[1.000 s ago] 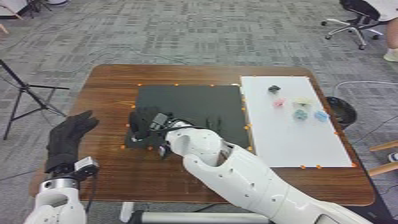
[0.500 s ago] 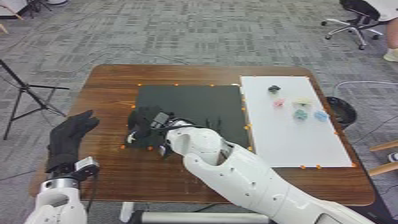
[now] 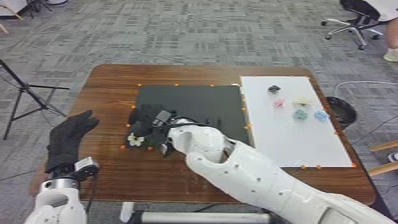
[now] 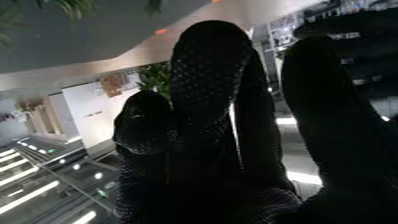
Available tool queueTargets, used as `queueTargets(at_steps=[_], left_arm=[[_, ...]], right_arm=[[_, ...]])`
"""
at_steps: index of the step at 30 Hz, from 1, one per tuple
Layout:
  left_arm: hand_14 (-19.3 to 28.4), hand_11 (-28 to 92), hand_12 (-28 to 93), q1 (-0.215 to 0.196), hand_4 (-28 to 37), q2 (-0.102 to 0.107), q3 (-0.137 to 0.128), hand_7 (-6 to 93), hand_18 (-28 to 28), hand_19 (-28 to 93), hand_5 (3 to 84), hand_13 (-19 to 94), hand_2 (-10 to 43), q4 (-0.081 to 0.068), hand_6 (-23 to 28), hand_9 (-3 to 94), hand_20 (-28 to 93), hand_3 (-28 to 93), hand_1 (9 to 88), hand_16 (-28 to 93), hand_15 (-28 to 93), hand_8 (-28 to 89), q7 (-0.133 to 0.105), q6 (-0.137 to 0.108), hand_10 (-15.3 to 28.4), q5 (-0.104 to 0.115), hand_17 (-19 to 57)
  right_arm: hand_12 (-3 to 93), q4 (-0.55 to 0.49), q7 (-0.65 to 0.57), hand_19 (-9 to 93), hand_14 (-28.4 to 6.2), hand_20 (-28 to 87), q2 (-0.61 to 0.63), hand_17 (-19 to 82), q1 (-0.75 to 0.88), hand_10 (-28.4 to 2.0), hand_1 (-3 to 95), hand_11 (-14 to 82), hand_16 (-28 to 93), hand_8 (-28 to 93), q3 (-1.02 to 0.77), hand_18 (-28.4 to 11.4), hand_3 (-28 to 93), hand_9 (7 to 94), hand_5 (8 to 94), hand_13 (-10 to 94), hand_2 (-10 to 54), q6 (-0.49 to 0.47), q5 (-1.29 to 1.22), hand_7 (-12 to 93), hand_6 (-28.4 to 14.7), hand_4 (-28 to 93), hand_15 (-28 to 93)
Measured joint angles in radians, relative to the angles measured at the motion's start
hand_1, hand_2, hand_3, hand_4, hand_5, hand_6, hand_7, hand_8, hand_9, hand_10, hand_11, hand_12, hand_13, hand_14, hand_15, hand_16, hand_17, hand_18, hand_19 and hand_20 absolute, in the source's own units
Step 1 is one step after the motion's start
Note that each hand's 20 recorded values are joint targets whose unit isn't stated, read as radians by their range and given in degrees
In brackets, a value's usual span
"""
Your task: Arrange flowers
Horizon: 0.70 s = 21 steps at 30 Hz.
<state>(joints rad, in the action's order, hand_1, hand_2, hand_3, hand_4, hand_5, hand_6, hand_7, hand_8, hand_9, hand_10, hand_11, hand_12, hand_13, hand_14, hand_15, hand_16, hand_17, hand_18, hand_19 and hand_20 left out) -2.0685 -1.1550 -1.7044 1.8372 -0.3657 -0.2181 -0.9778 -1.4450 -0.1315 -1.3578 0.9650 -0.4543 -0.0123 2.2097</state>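
Over the last second the white flower (image 3: 135,140) has come out from a sliver beside our right hand (image 3: 145,119) into full view – its bloom now shows at the near left corner of the black mat (image 3: 191,96), just on the near side of the glove. The forearm has shifted only slightly. We read that as the flower being let go in its place, as our right hand opens and lifts away.

The pale bloom faces mostly up, with its petals spread. We can't make out any stem, so its long axis stays uncertain. In the right wrist view, greenery (image 4: 154,77) shows close behind the glove, but whether the right hand grips anything or has let go – we cannot tell. Our left hand (image 3: 67,141) is relaxed and holding nothing, at the table's left side. To the right, small coloured clusters (image 3: 300,115) lie on the white board (image 3: 302,145), well apart from the flower.
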Motion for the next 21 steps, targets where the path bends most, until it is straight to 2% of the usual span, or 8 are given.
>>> queueTargets(at_steps=[4,7,11,16,21], left_arm=[[17.3,22,15,-0.008,-28.3,0.0,-0.007,16.2,11.4,7,53.7,46,11.7,0.003,1.2,55.4,21,71,21.6,3,17,-8,0.0,0.0,14.3,0.0,11.3],[17.4,22,15,-0.015,-28.3,0.0,-0.013,16.3,11.4,7,53.7,46,11.6,0.006,1.2,55.5,21,71,21.6,3,17,-8,0.0,0.0,14.3,0.0,11.3],[17.3,22,15,-0.02,-28.3,0.0,-0.018,16.4,11.4,7,53.8,46,12.0,0.008,1.2,55.5,21,71,21.7,3,17,-7,0.0,0.0,14.3,0.0,11.3],[17.3,22,15,-0.026,-28.3,0.0,-0.024,16.5,11.4,7,54.0,46,14.7,0.013,1.1,55.6,21,71,22.4,3,17,-8,0.001,-0.002,14.3,0.0,11.3],[17.3,22,15,-0.038,-28.3,0.0,-0.031,16.4,11.4,7,54.1,47,15.1,0.025,1.1,55.7,21,71,22.4,2,18,-8,0.001,-0.002,14.3,0.0,11.3]], right_arm=[[12.0,-0.095,-0.066,89,-6.1,40,0.058,56,-0.029,-12.8,33.1,8.6,31,-7,0.044,-14.1,59,64.1,61.3,87,2.6,0.037,-0.152,14,-1.4,-12,44],[12.0,-0.19,-0.128,88,-7.3,40,0.106,54,-0.033,-13.6,32.8,8.1,31,-7,0.05,-14.9,58,62.2,60.1,85,2.7,0.037,-0.29,13,-2.4,-11,43],[12.2,-0.29,-0.137,84,-9.1,40,0.171,49,-0.022,-14.2,33.0,7.8,31,-6,0.03,-16.7,59,59.7,58.6,80,1.0,0.028,-0.324,12,-2.9,-11,41],[13.8,-0.44,-0.122,73,-12.6,44,0.294,38,0.041,-14.9,32.3,7.8,29,-6,-0.09,-19.7,62,58.4,57.7,70,-1.8,0.032,-0.301,12,-3.3,-12,39],[14.5,-0.555,-0.115,71,-12.7,46,0.452,36,0.131,-14.9,33.7,8.0,29,-6,-0.286,-19.9,63,58.9,57.3,69,-5.4,0.083,-0.285,12,-3.2,-11,39]])
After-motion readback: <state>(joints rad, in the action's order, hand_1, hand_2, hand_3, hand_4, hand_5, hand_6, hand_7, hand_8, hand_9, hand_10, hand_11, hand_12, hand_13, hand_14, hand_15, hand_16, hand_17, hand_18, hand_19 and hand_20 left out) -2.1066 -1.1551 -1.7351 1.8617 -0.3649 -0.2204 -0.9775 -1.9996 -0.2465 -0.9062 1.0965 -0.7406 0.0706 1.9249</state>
